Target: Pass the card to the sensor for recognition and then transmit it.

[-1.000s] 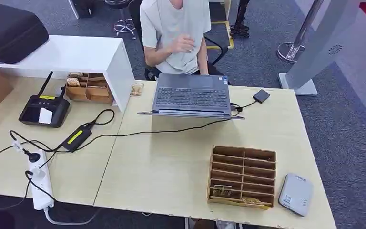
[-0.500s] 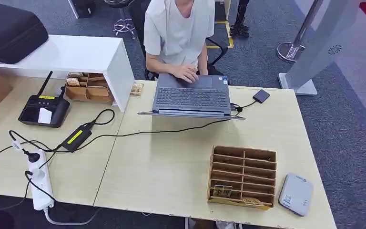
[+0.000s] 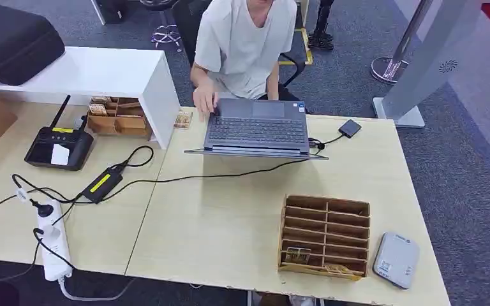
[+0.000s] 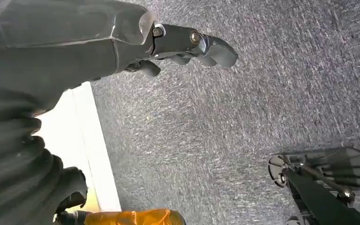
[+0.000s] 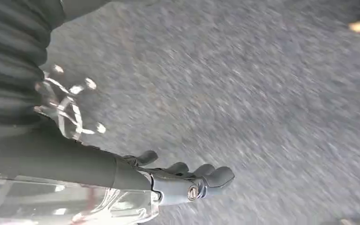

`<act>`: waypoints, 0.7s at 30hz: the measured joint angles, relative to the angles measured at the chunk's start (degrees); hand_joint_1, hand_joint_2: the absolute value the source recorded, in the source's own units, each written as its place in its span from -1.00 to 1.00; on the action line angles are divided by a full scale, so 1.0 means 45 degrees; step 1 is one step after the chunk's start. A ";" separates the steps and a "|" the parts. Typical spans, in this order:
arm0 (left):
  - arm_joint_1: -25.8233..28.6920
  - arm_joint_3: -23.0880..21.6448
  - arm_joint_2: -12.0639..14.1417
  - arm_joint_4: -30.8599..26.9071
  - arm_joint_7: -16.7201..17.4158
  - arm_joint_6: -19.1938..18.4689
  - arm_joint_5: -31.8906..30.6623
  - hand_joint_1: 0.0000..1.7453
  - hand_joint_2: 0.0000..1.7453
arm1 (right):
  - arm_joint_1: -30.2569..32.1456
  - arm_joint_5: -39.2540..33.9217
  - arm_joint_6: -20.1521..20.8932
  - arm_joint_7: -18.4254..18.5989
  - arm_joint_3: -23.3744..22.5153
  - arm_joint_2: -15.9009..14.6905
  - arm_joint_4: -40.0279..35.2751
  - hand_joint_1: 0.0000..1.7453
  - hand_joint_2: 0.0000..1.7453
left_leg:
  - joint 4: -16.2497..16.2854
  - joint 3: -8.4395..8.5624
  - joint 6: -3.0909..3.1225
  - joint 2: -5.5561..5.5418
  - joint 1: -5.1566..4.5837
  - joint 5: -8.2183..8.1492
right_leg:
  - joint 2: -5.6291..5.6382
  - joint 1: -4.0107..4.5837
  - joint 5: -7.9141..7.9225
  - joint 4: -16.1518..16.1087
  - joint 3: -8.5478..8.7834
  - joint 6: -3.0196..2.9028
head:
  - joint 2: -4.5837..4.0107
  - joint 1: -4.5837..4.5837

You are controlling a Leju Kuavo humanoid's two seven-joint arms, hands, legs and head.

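Observation:
A wooden slotted organizer (image 3: 325,234) stands on the table near its front right. A card (image 3: 298,255) lies in one of its nearest slots, and another card (image 3: 335,269) lies along its front edge. The grey flat sensor (image 3: 395,259) sits just right of the organizer, by the table's corner. My left hand (image 4: 187,44) hangs beside the table edge over the carpet, fingers loosely extended and holding nothing. My right hand (image 5: 187,180) also hangs over the carpet, fingers apart and holding nothing; that view is blurred.
A person (image 3: 245,44) sits across the table with a hand at the left edge of an open laptop (image 3: 257,127). On the left are a power strip (image 3: 54,245), cables, a black terminal (image 3: 59,146), a white shelf (image 3: 102,73) and a wooden box (image 3: 118,118).
The person lowered a raised hand to the laptop, then slid it to the laptop's left edge and leaned in. The table's things have not moved.

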 joint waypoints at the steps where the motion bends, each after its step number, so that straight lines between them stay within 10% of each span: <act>1: 0.0001 0.0005 -0.0005 0.0000 0.0000 -0.0005 0.0015 -1.00 1.00 | 0.0013 -0.0192 0.0161 -0.0471 0.0005 -0.0132 0.0074 -1.00 1.00 | 0.0001 0.0002 0.0001 0.0000 -0.0006 -0.0001 | 0.0000 -0.0005 0.0001 -0.0002 -0.0002 0.0001 | 0.0000 -0.0005; 7: 0.0023 0.0000 0.0112 0.0005 0.0024 -0.0063 -0.0203 -1.00 1.00 | 0.0171 -0.1205 0.4162 -0.0170 -0.0024 -0.4135 0.0675 -1.00 1.00 | 0.0006 -0.0007 0.0074 -0.0009 -0.0119 -0.0009 | -0.0012 -0.0125 0.0011 0.0005 -0.0002 0.0053 | 0.0000 -0.0005; 14: -0.0052 -0.0005 0.0160 0.0005 0.0204 -0.0272 -0.0539 -1.00 1.00 | -0.0974 -0.1561 0.4172 0.2082 0.0010 -0.7351 0.0631 -1.00 1.00 | 0.0016 0.0010 0.0093 0.0042 -0.0152 -0.0015 | 0.0050 -0.0157 0.0030 0.0002 -0.0012 0.0080 | 0.0000 -0.0005; 21: -0.0049 -0.0010 0.0321 0.0005 0.0180 -0.0481 -0.0680 -1.00 1.00 | -0.2202 -0.1502 0.3867 0.2202 0.0292 -0.9215 0.0107 -1.00 1.00 | 0.0015 0.0005 0.0105 0.0024 -0.0137 0.0003 | 0.0019 -0.0135 0.0032 0.0017 -0.0010 0.0080 | 0.0000 -0.0020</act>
